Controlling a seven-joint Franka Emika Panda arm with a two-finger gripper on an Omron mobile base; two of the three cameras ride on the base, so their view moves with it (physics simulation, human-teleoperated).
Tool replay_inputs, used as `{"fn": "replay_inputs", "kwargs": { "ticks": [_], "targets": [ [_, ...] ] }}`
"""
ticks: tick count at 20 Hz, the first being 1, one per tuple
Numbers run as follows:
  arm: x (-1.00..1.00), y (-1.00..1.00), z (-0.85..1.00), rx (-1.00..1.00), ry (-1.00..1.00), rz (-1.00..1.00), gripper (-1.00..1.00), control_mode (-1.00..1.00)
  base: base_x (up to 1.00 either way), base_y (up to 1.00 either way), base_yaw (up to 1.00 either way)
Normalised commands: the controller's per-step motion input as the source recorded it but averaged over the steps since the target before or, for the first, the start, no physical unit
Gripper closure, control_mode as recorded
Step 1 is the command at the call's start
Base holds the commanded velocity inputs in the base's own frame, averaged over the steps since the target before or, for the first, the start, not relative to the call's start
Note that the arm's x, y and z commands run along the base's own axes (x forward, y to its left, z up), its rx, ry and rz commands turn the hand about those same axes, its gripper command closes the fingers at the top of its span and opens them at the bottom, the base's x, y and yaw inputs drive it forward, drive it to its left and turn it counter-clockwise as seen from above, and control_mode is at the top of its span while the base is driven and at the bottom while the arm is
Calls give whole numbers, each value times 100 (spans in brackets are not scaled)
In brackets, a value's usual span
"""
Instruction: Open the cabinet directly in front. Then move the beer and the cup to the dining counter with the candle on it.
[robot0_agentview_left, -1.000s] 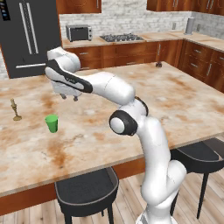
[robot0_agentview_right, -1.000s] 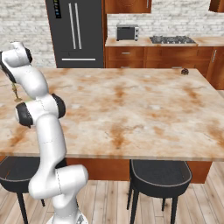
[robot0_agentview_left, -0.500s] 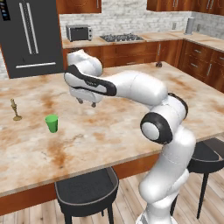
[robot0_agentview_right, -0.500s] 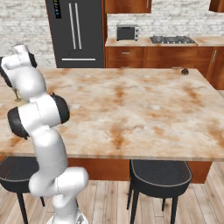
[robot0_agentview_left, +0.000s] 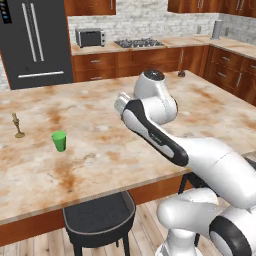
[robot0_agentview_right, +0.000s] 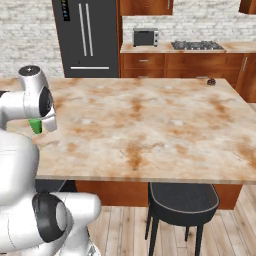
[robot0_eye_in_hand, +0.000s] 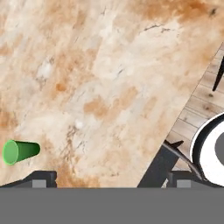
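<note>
On the dining counter (robot0_agentview_left: 100, 165), cup (robot0_agentview_left: 59, 141) unmoved, arm swung right, pincer (robot0_eye_in_hand: 111, 179) wide, empty.

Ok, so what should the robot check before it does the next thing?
1. Cup standing on the dining counter: ok.
2. Cup near the candle, not touching it: ok.
3. Gripper open and holding nothing: ok.
4. Gripper well away from the cup: ok, the cup sits off to one side in the hand view.
5. Beer on the dining counter: not ok, none stands there.
6. Where the beer is now: cannot tell.
</note>
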Motion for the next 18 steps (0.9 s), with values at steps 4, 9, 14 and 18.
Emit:
{"fn": "replay_inputs", "kwargs": {
  "ticks": [4, 9, 14, 18],
  "targets": [
    [-100, -79, 99, 20, -7, 0, -100, -100, 0, 0, 0],
    [-100, -58, 99, 5, 0, 0, -100, -100, 0, 0, 0],
    [-55, 8, 43, -25, 24, -17, -100, -100, 0, 0, 0],
    [0, 0, 0, 0, 0, 0, -100, -100, 0, 0, 0]
  ]
}}
